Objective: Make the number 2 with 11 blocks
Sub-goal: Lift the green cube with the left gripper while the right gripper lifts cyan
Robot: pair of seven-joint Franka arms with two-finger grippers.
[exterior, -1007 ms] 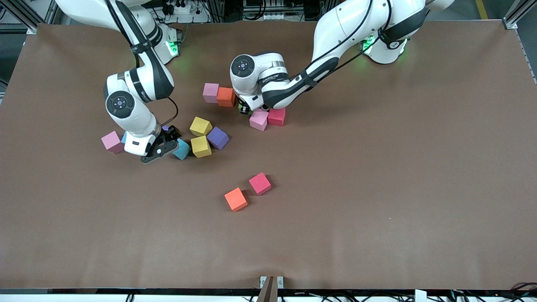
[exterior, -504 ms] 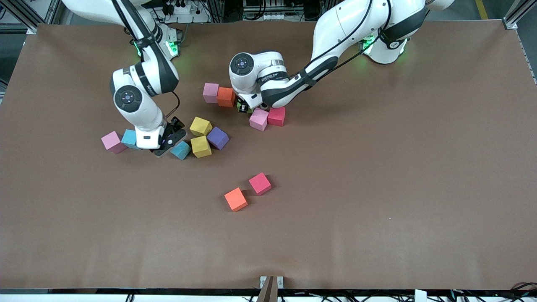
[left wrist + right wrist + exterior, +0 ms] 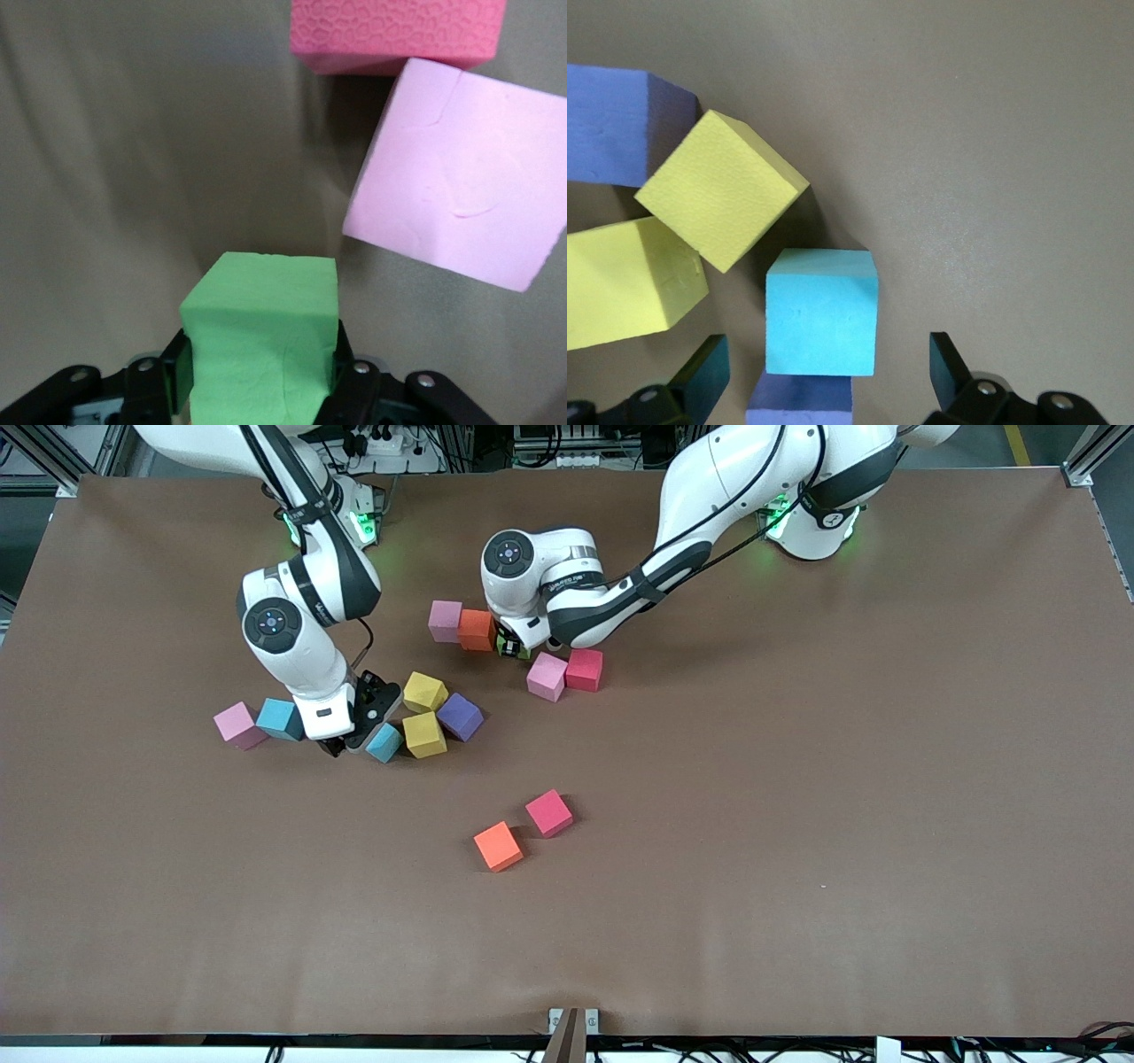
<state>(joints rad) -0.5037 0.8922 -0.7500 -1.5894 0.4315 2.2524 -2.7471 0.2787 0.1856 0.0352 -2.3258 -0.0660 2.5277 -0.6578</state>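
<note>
The table (image 3: 797,824) is evenly and brightly lit from above; short soft shadows are cast beside the orange cube (image 3: 498,846). No glare or blur is seen.

The front camera hangs high across the table (image 3: 797,779), facing both arm bases and taking in the whole brown top. The left wrist camera looks down close past a green block (image 3: 261,341), with a pale pink block (image 3: 452,177) and a crimson block (image 3: 399,31) filling much of its picture; the front view shows those same three at mid-table. The right wrist camera looks straight down, close, at a light blue block (image 3: 821,310) and two yellow blocks (image 3: 719,188), a cluster the front view shows toward the right arm's end.
</note>
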